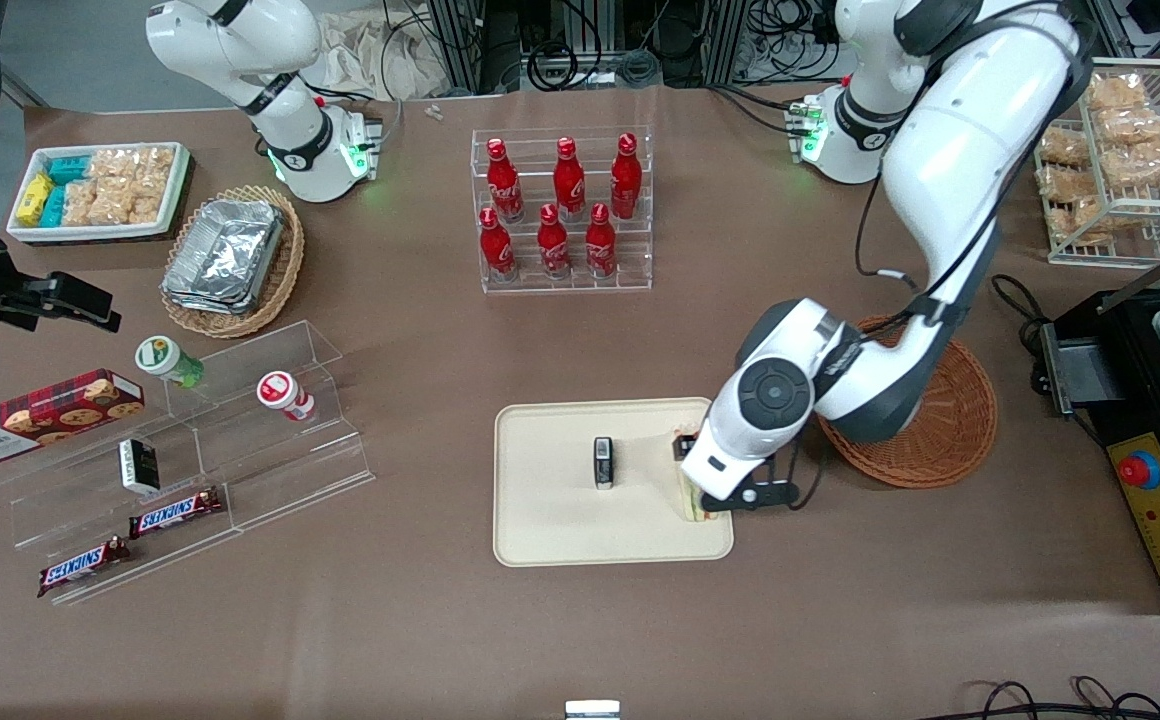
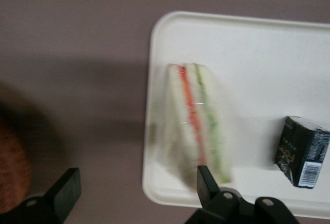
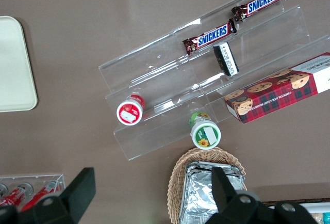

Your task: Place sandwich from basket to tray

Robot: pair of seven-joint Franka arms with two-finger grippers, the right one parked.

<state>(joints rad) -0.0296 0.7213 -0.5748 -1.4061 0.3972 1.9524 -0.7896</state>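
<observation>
- looks like the release step: the sandwich [image 2: 198,121] is already lying on the tray [image 1: 550,500], close to the rim at the edge nearest the basket [image 1: 950,420], so what's left is probably a clean retreat.
- the gripper [image 2: 136,188] is seen hovering above that tray edge, and its fingers [image 2: 205,182] are spread wide, nothing pinched between them.
- in the wrist view one finger sits right over the sandwich's narrow end, the other is out over the bare brown surface [image 1: 420,620] off the tray, well apart from the bread. whether the near finger is actually touching the wedge can't be told, it's a bit blurry there.
- best done with a straight lift up, no sideways drift, since a dragging finger could tip the wedge or nudge it over the low rim.
- the small black box [image 2: 301,152] on the tray is near the sandwich but not touching it, so it shouldn't get bumped if the lift is kept vertical.
- the sandwich appears to be on its side with the orange-red and green layers showing, lying wholly inside the tray as far as can be judged.
- the basket looks empty from the front view, though part of it is hidden by the arm.
</observation>
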